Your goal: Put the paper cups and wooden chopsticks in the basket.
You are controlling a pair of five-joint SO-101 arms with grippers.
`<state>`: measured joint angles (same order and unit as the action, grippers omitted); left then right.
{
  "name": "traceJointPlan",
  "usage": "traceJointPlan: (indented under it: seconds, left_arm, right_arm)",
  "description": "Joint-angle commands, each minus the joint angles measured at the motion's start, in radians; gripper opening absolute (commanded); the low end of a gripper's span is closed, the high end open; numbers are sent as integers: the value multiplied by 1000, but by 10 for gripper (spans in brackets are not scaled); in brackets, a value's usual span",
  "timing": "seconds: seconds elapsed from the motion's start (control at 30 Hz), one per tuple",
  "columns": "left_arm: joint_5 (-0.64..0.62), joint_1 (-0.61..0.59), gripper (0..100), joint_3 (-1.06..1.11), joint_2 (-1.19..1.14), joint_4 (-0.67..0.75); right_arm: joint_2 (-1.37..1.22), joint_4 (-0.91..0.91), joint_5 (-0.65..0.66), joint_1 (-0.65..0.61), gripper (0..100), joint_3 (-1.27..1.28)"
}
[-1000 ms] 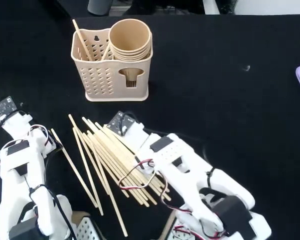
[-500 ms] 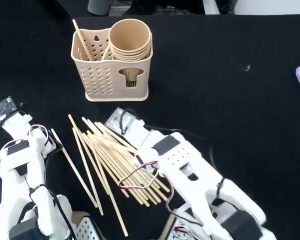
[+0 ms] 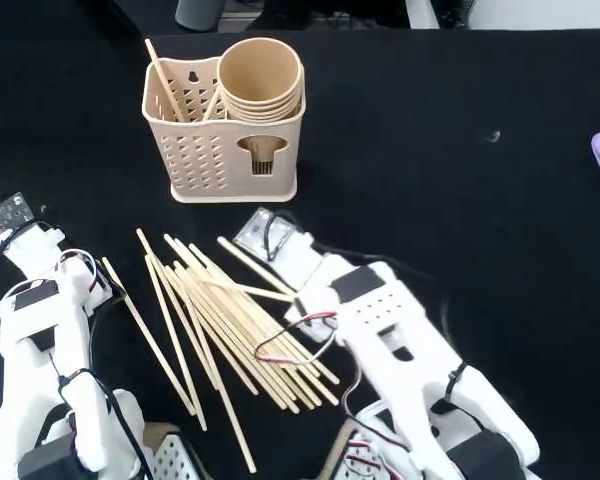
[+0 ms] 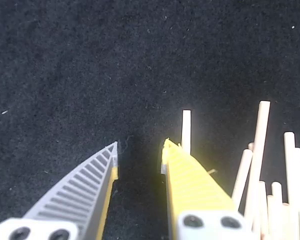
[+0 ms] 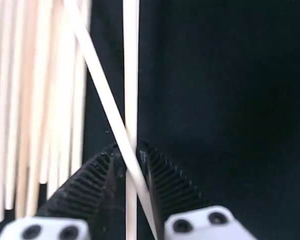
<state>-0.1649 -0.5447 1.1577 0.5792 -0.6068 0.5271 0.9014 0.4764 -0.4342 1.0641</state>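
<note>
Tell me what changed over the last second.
The right claw, shut on two crossed chopsticks, swung rightward with its arm and dragged them askew out of the pile. The left claw, basket and cups stayed put.

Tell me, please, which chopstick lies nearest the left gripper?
The lone chopstick lying apart from the pile: its end sits beside a finger of the open left gripper; the others lie farther off.
</note>
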Motion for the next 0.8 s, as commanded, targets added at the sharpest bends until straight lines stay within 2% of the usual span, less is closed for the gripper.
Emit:
traceJointPlan:
  seconds: [0.0,0.1,0.3,0.43,0.6,0.77]
  left_arm:
    - [3,7,145,-12,26,20]
    - [3,7,145,-12,26,20]
    - [3,7,145,-12,25,20]
    - [3,7,145,-12,26,18]
    - [3,7,145,-12,26,17]
    - [3,7,145,-12,28,17]
  right_arm:
    - [45,5,21,69,11,-28]
    - [45,17,14,71,11,-73]
    - [45,204,-60,-71,11,-232]
    - [45,267,-78,-110,11,-341]
    - [38,258,-77,-104,11,-352]
    - [45,227,-69,-104,11,-259]
